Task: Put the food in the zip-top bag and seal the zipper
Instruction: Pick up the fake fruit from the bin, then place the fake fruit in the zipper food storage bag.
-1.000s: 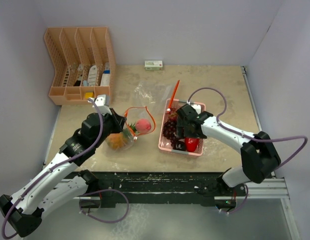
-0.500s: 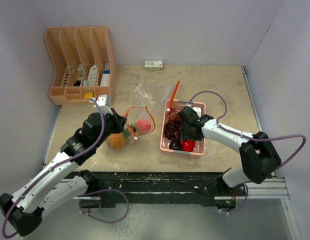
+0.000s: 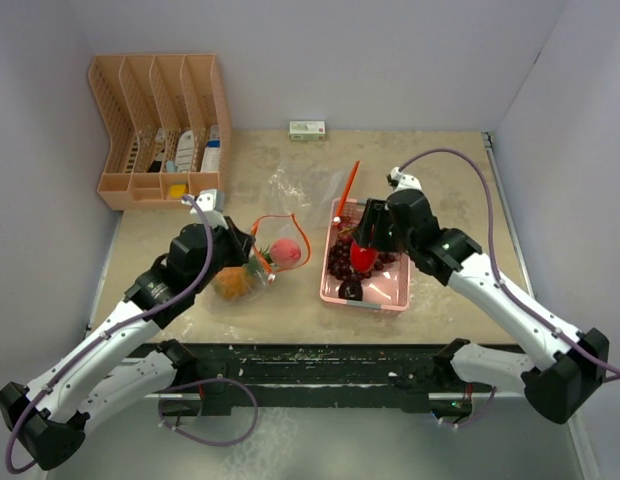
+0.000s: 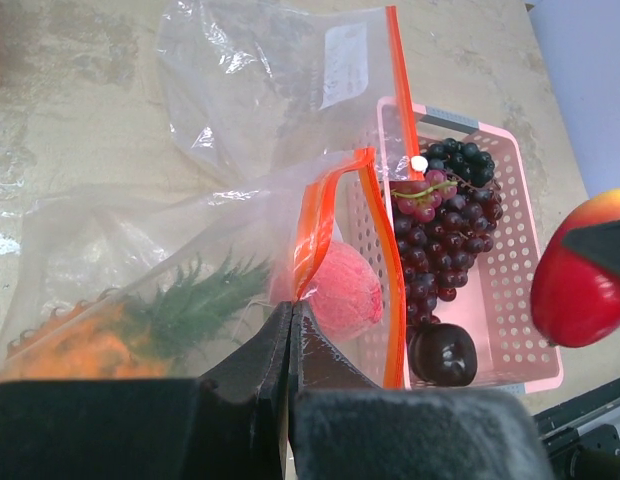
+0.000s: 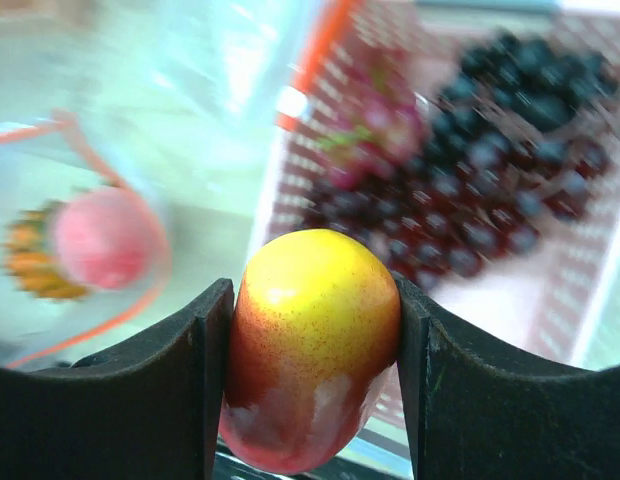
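The clear zip-top bag [image 3: 258,262] with an orange zipper lies left of centre with its mouth open towards the tray. Inside are an orange pineapple [image 3: 233,282] and a pink peach [image 3: 285,250]. My left gripper [image 3: 249,262] is shut on the bag's near rim [image 4: 308,262]; its own jaws [image 4: 290,322] are pressed together. My right gripper [image 3: 365,247] is shut on a red and yellow fruit [image 5: 312,350] and holds it above the pink tray [image 3: 390,295]. Dark grape bunches [image 3: 339,260] and a dark plum [image 3: 350,290] lie in the tray.
More clear plastic with an upright orange strip [image 3: 350,185] lies behind the bag, against the tray's left side. A peach-coloured file rack [image 3: 160,130] stands at the back left. A small box [image 3: 307,130] lies at the back wall.
My right gripper has lifted the red and yellow fruit out of the tray's front part and now holds it higher, over the tray's middle. The left gripper and bag have not moved.
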`<state>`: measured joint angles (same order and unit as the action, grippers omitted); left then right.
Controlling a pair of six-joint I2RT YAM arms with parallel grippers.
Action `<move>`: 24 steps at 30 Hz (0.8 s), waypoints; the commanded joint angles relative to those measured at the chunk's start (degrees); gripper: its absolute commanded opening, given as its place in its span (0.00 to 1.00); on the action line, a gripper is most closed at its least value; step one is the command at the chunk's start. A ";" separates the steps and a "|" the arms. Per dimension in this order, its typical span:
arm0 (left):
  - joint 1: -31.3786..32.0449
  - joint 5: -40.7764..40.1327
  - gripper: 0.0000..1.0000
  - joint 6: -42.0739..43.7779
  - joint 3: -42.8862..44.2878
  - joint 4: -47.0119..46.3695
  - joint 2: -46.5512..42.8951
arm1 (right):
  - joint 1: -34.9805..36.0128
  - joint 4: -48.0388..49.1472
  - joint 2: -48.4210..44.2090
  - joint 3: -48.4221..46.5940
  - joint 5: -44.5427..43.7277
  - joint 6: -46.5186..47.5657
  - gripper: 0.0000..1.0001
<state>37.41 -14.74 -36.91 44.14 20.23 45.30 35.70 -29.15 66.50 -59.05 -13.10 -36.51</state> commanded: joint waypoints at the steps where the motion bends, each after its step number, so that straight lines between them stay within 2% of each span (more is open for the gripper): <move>1: -0.09 0.44 0.00 -1.17 0.68 -2.47 0.09 | -0.03 23.16 -3.95 2.98 12.20 0.91 0.35; 3: -0.06 0.92 0.00 -1.60 0.88 -2.37 0.02 | 0.04 35.14 -3.32 5.07 14.89 -2.01 0.30; 5: -0.05 1.26 0.00 -1.71 1.43 -2.05 0.02 | 0.66 43.08 -1.61 7.04 15.25 -4.86 0.27; 9: -0.06 1.09 0.00 -1.61 2.82 -0.95 0.41 | 5.43 56.81 3.84 7.75 8.45 -5.93 0.26; 12: -0.05 1.15 0.00 -1.93 3.26 -0.95 0.71 | 10.97 61.95 7.60 6.52 1.81 -4.90 0.26; 16: -0.05 1.68 0.00 -2.32 3.40 -1.49 1.28 | 13.78 69.72 10.14 8.61 -2.47 -7.55 0.26; 24: -0.05 2.19 0.00 -3.14 3.74 -2.80 1.36 | 21.37 72.18 12.35 12.61 -17.61 -9.42 0.29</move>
<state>37.41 -13.37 -38.63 44.91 20.60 46.98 53.15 36.62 78.39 -48.10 -19.31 -44.47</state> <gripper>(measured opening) 0.004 0.604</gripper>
